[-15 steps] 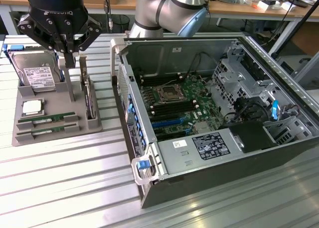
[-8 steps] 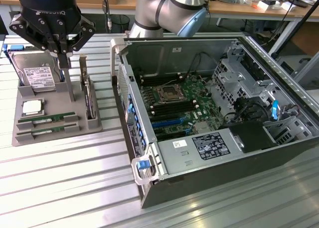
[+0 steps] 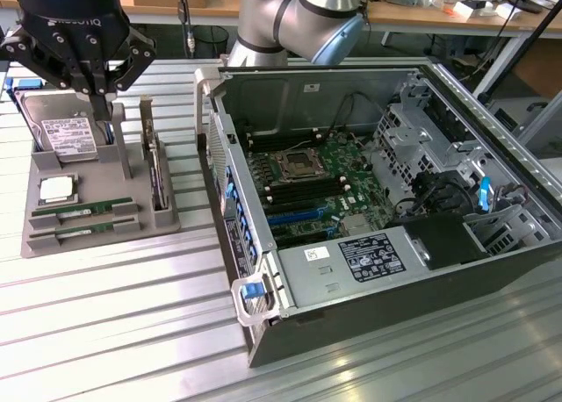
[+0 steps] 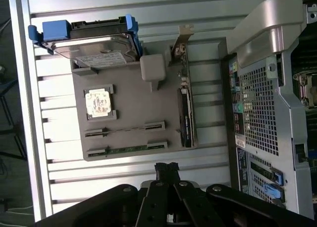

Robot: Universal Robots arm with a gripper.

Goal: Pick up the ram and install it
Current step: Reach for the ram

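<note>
slatted metal table point(image 3: 105, 288) carries a grey tray point(image 3: 110, 181) where the ram point(image 3: 83, 207) lies slotted, the clenched, empty claw point(image 3: 103, 104) hovering above; a clean pick needs it centred and square across the stick.

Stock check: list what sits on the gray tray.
Hard drive, processor chip, two ram sticks, an upright card. In the exterior view the gripper covers part of the drive.

The ribbed table point(image 3: 105, 314) is gleaming like brushed bare metal, the grey tray point(image 3: 110, 183) is looking like matt smooth plastic, the hard drive point(image 3: 44, 112) is shining glossy silver under a paper label point(image 3: 72, 139), and the ram point(image 3: 83, 210) is showing matt green board, fwiw.
</note>
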